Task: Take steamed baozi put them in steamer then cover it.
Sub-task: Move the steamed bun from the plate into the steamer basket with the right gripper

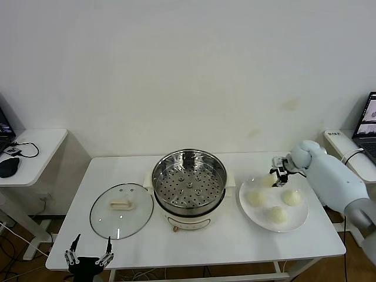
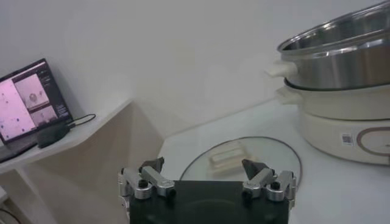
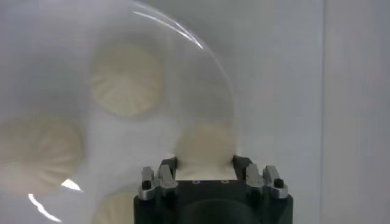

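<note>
White desk [image 1: 235, 238]: stood before a plain pale wall [image 1: 188, 70]. White plate [image 1: 296, 220]: flat, round, lay on the desk's right part. Side table [image 1: 41, 144]: white, stood left of the desk, carrying a dark mouse [image 1: 8, 167] and a black cable [image 1: 26, 150]. Laptop [image 2: 27, 100]: open on that table (screen lit). Second laptop [image 1: 369, 123]: at far right, only partly visible.

Right gripper [image 1: 277, 174] at plate [image 1: 299, 221] rim — fingers around a baozi [image 1: 268, 181]
</note>
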